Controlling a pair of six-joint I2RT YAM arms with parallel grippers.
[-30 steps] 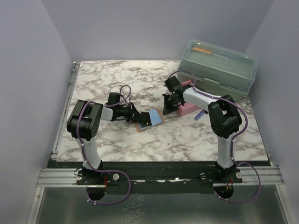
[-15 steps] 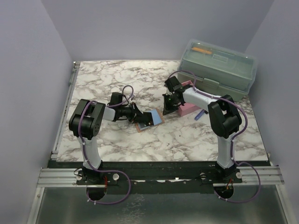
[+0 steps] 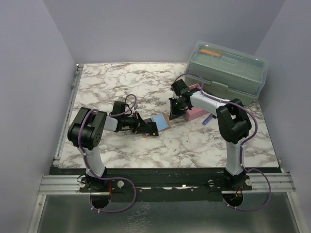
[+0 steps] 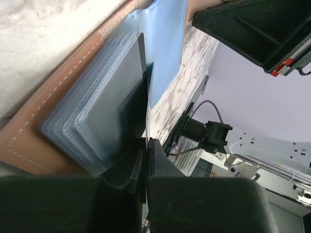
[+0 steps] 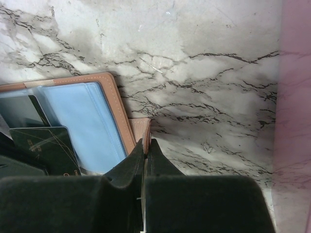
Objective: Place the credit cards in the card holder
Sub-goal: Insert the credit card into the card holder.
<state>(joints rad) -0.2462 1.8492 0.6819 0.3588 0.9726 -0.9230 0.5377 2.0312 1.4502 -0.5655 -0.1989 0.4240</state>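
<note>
The card holder (image 3: 160,121) lies open on the marble table, brown leather outside with pale blue clear sleeves. My left gripper (image 3: 146,127) is shut on a thin dark card (image 4: 144,87), seen edge-on in the left wrist view against the sleeves (image 4: 97,111). The same card (image 5: 43,145) shows dark green over the holder's left part (image 5: 82,121) in the right wrist view. My right gripper (image 3: 175,112) is shut on the holder's small leather tab (image 5: 141,127) at its right edge. Another dark card is in the holder's clear sleeves.
A pink tray (image 3: 195,112) lies just right of the right gripper and shows in the right wrist view (image 5: 296,97). A grey-green toolbox (image 3: 228,73) stands at the back right. A blue-handled tool (image 3: 207,120) lies beside the tray.
My left gripper has swung toward the near side, bringing the dark card onto the holder's left part. The right gripper has stayed on the tab.
</note>
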